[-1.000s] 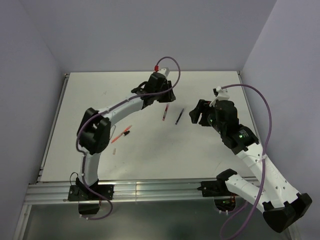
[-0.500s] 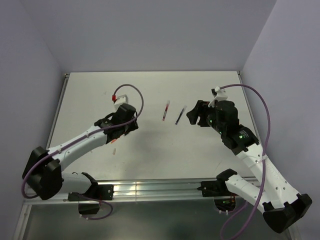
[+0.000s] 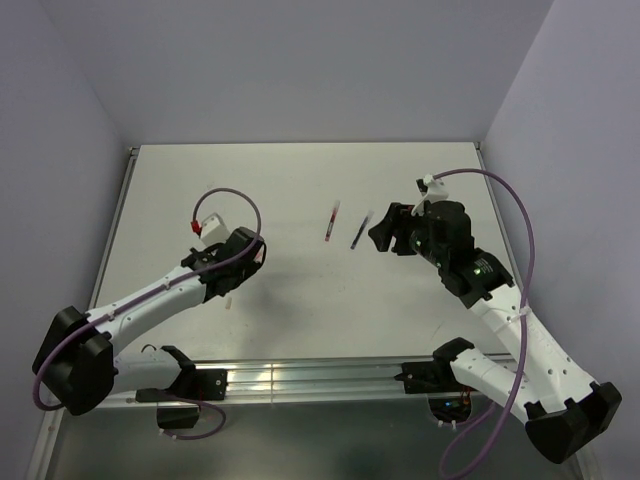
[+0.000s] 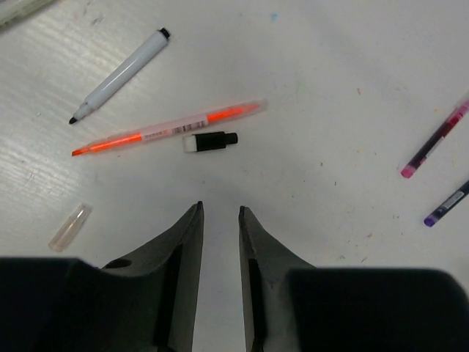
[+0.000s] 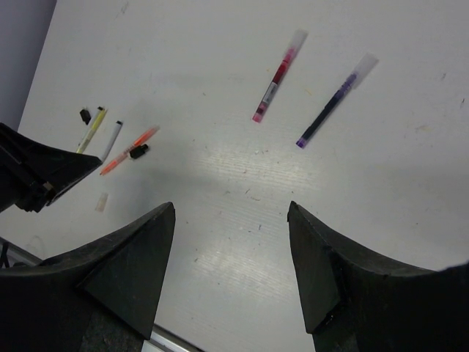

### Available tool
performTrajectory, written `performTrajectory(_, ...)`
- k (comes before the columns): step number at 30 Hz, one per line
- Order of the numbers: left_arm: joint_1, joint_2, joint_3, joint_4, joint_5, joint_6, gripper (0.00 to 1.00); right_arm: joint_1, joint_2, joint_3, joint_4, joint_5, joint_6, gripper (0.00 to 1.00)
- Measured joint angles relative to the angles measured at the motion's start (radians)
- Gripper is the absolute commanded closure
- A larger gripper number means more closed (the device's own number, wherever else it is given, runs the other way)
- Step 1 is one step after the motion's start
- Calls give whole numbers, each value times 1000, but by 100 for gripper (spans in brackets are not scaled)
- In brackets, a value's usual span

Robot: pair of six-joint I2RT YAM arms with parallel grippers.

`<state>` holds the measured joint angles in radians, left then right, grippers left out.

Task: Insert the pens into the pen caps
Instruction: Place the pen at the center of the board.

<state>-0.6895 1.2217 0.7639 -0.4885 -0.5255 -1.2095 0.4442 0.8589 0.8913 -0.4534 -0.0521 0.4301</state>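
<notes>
The left wrist view shows an orange pen (image 4: pixel 168 128) lying flat, a black cap (image 4: pixel 210 141) touching its near side, a white-black pen (image 4: pixel 117 77) beyond it and a clear cap (image 4: pixel 69 227) to the left. My left gripper (image 4: pixel 220 208) hovers just short of the black cap, open by a narrow gap with nothing between the jaws. A red pen (image 5: pixel 278 75) and a purple pen (image 5: pixel 335 100) lie side by side mid-table, each with a clear far end. My right gripper (image 5: pixel 231 207) stands wide open and empty, short of them.
A yellow pen (image 5: pixel 91 128) and a second small black cap (image 5: pixel 86 116) lie at the far left of the pen cluster. The table's left rail (image 3: pixel 110 240) runs close to that cluster. The left gripper (image 3: pixel 250 255) covers the cluster from above.
My left arm has swung from the far middle of the table back to the left, over the orange pen cluster, and its jaws have narrowed. The right gripper has barely shifted.
</notes>
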Motion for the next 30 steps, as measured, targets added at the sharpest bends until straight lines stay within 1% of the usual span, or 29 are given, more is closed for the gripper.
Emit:
performTrajectory(2, 0, 0, -13, -14, -13, -52, 68, 0, 0, -1, 0, -2, 0, 30)
performTrajectory(6, 0, 0, -31, -31, -35, -160, 60, 0, 0, -1, 2, -5, 0, 30)
performTrajectory(11, 1, 0, -55, -33, -59, -253, 56, 0, 0, -1, 4, -18, 0, 30)
performTrajectory(20, 61, 79, -57, -13, -60, -304, 55, 0, 0, -2, 5, -30, 0, 30)
performTrajectory(30, 126, 198, -47, 40, -11, -308, 54, 0, 0, -6, 15, -51, -1, 30)
